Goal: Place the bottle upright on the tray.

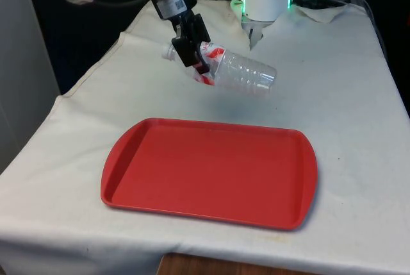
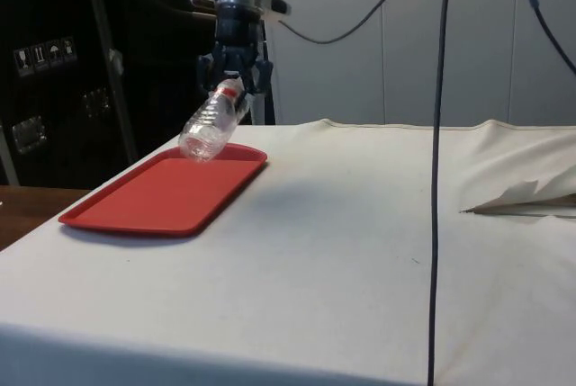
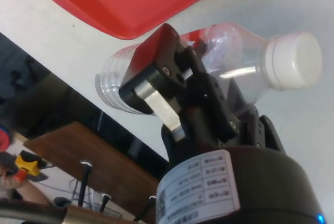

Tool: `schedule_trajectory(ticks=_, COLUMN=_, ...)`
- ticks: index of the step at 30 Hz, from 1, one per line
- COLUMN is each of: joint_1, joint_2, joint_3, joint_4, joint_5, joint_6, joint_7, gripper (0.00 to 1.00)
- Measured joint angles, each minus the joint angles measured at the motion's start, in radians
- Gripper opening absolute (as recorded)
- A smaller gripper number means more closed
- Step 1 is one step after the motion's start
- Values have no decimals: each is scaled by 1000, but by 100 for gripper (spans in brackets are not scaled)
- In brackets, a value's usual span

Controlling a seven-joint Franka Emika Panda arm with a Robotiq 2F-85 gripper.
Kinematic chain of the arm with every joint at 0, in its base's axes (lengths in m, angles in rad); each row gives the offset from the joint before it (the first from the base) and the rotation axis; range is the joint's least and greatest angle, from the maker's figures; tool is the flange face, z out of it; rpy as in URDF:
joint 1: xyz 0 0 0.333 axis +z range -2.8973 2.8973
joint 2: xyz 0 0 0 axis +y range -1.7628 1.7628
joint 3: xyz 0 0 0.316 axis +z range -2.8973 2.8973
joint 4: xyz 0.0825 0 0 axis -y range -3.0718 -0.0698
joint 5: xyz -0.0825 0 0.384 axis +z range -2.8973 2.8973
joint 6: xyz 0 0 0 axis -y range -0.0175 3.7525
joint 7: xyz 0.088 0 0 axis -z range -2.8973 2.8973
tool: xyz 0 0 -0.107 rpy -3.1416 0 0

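Two black fingers of the gripper [image 1: 194, 54] squeeze the bottle [image 1: 240, 70] near its white cap. It hangs tilted in the air, above the cloth [image 1: 346, 95], just behind the red tray [image 1: 211, 172].

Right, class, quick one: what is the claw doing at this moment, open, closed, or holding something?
Claw: closed on the clear bottle, holding it tilted in the air, not yet over the red tray.
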Motion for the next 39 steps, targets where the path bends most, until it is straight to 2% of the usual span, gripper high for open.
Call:
schedule_trajectory(ticks=23, joint_1=2, joint_2=31, joint_3=45, joint_4=128, joint_5=-136, joint_6=2, joint_7=141, gripper=14)
schedule_trajectory(ticks=30, joint_1=7, joint_2=49, joint_3=76, joint_4=165, joint_5=-199, joint_6=26, joint_7=199, gripper=14)
schedule_trajectory(ticks=39, joint_1=12, joint_2=68, joint_3=89, joint_4=198, joint_5=-266, joint_6=38, joint_7=244, gripper=14)
